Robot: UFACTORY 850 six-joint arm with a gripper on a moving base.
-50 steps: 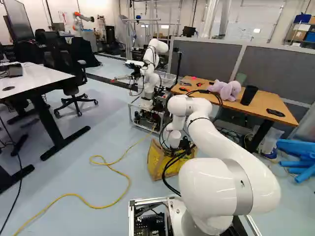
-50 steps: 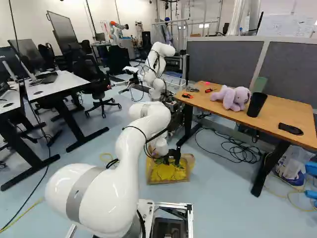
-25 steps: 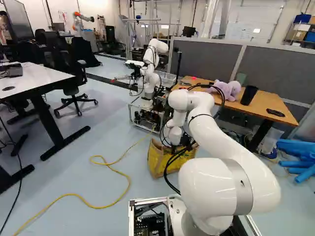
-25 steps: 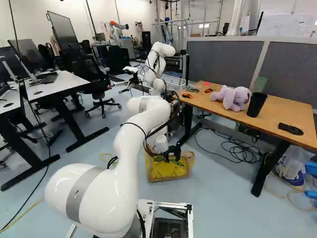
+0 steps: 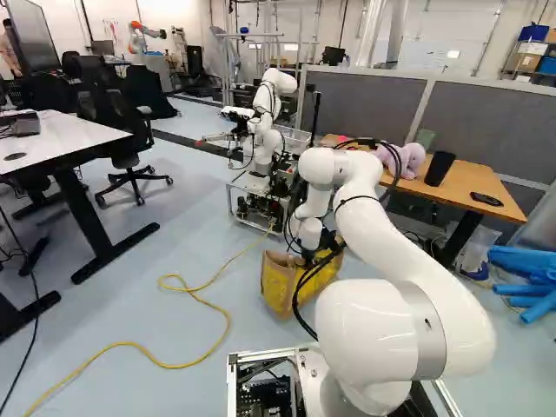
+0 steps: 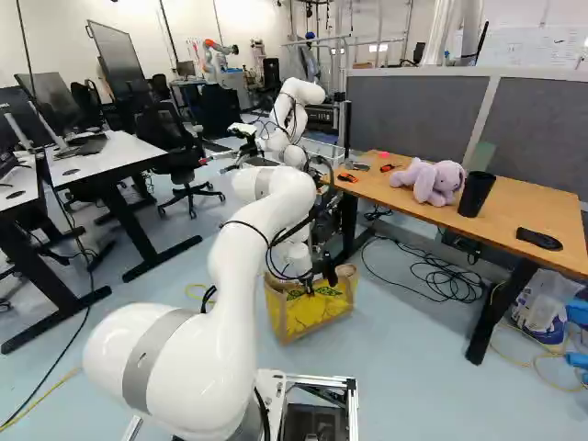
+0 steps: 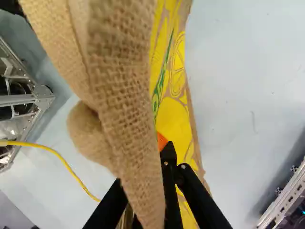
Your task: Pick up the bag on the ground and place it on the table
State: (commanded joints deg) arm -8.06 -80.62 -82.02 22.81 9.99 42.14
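In the right base view my gripper (image 6: 317, 277) is at the top of the yellow and tan bag (image 6: 322, 308), which hangs slightly tilted, low over or on the floor; I cannot tell whether it touches. The same bag (image 5: 291, 287) shows behind my cables in the left base view. Seen from the wrist, burlap fabric (image 7: 121, 86) of the bag's upper part runs in between the fingers of the gripper (image 7: 150, 174), shut on it, with part of an orange pad visible. The wooden table (image 6: 556, 207) stands to the right of the bag.
On the table are a purple plush toy (image 6: 432, 181), a black cup (image 6: 476, 193) and a dark flat item (image 6: 538, 239). Another robot (image 5: 265, 122) stands beyond the bag. A yellow cable (image 5: 221, 317) and black cables (image 6: 446, 276) lie on the floor.
My arm's wrist and gripper have risen a little. The bag has shifted and turned with them, its bottom edge now slanting. The base has not moved.
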